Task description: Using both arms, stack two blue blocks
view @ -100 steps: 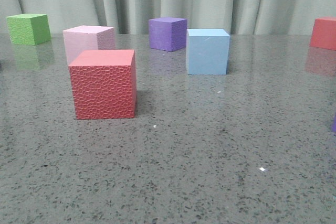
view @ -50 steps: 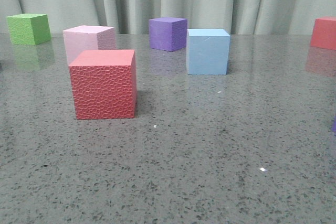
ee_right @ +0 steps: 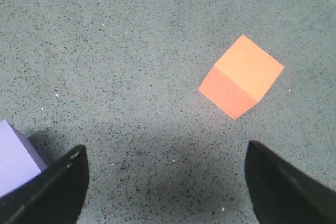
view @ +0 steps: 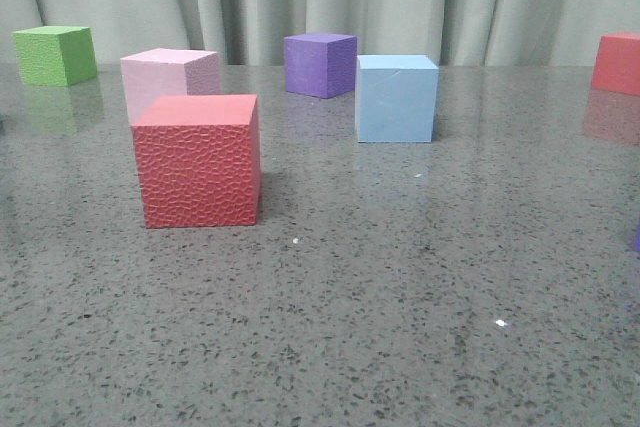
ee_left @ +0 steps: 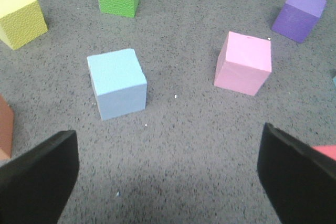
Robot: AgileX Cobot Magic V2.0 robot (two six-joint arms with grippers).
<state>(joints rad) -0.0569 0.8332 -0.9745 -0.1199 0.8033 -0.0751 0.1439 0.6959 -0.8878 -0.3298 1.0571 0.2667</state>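
One pale blue block (view: 396, 98) stands on the grey table right of centre in the front view, next to the purple cube (view: 320, 64). A second pale blue block (ee_left: 116, 83) shows in the left wrist view, on the table ahead of my left gripper (ee_left: 168, 177), nearer one finger (ee_left: 39, 179). It lies outside the front view. My left gripper is open and empty, above the table. My right gripper (ee_right: 167, 182) is open and empty over bare table, with no blue block in its view. Neither gripper shows in the front view.
A textured red cube (view: 198, 160), pink cube (view: 168, 79), green cube (view: 55, 55) and another red cube (view: 617, 63) stand on the table. The left wrist view also shows a yellow cube (ee_left: 20, 15). The right wrist view shows an orange cube (ee_right: 241, 76) and a lilac cube (ee_right: 16, 158).
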